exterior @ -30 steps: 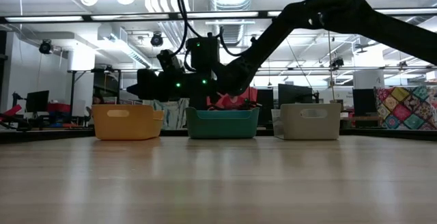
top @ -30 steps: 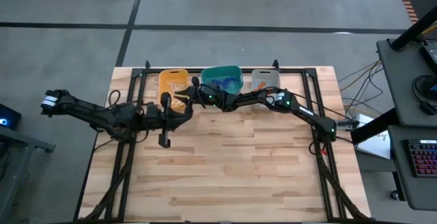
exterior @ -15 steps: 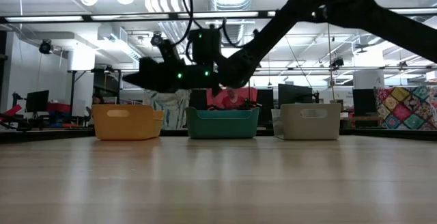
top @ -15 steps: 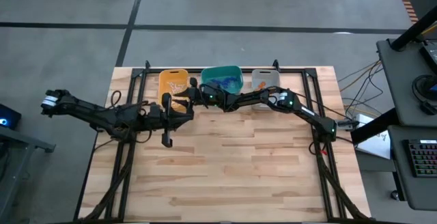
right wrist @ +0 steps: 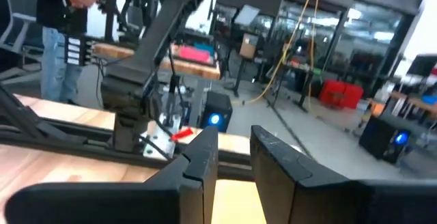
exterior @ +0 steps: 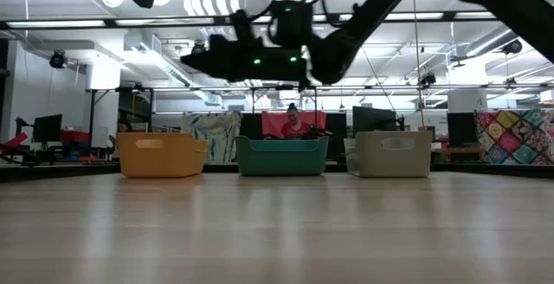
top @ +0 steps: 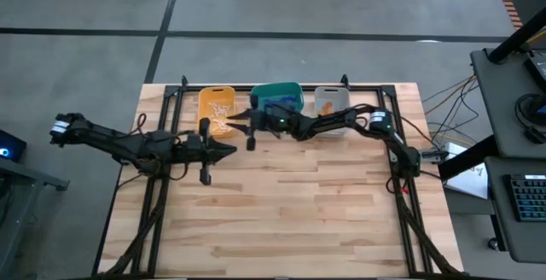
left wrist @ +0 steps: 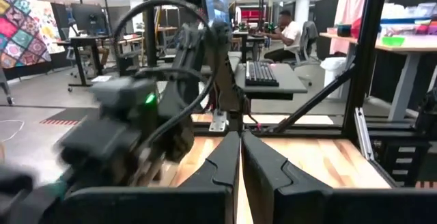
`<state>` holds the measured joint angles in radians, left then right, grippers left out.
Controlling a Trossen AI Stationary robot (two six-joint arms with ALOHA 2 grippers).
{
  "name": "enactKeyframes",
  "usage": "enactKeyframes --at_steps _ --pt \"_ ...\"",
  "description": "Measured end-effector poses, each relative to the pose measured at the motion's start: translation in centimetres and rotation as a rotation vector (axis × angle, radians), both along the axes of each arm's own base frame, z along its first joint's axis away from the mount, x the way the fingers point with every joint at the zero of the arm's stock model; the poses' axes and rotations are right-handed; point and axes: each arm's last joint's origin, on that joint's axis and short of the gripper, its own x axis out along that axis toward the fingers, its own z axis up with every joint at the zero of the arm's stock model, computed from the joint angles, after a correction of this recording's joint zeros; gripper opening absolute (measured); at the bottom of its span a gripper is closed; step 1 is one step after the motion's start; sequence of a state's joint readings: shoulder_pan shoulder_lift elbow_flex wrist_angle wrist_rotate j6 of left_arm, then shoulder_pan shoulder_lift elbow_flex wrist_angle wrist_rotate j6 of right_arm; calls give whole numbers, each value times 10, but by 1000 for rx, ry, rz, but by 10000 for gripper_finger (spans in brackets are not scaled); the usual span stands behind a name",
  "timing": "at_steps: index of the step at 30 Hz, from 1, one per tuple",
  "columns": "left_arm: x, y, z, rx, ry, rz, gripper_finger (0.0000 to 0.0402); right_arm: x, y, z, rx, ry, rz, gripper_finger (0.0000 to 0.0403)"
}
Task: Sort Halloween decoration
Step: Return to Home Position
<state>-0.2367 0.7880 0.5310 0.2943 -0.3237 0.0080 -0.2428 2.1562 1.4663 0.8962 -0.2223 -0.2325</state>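
Three bins stand in a row at the table's far edge: yellow (top: 216,105), teal (top: 277,98) and grey (top: 331,101). Tiny Halloween decoration pieces lie inside them: white ones (top: 219,109) in the yellow bin, blue ones (top: 275,103) in the teal bin, an orange one (top: 324,107) in the grey bin. My right gripper (top: 237,116) (right wrist: 235,149) hovers high over the gap between the yellow and teal bins, pointing toward the table's left, fingers slightly apart with nothing seen between them. My left gripper (top: 232,150) (left wrist: 240,152) is shut and hangs level, nearer than the yellow bin.
A black frame (top: 171,101) runs round the table's far and side edges. Bare wooden tabletop (top: 290,212) stretches over the near half. A person (exterior: 291,121) sits in the room behind the teal bin.
My right gripper has risen from just above the bins' rims to well above them and has drawn back a little toward the table's right, its arm folding back.
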Motion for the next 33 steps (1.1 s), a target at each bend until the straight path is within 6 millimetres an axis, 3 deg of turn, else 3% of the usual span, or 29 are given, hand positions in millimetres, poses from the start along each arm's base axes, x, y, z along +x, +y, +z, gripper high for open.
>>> enactKeyframes --at_steps 20,33 --pt "-36 19 -46 -21 -140 79 0 -166 41 32 -141 -45 -32 68" --pt "-45 23 -57 -26 -153 93 0 -255 60 29 -146 -77 -71 65"
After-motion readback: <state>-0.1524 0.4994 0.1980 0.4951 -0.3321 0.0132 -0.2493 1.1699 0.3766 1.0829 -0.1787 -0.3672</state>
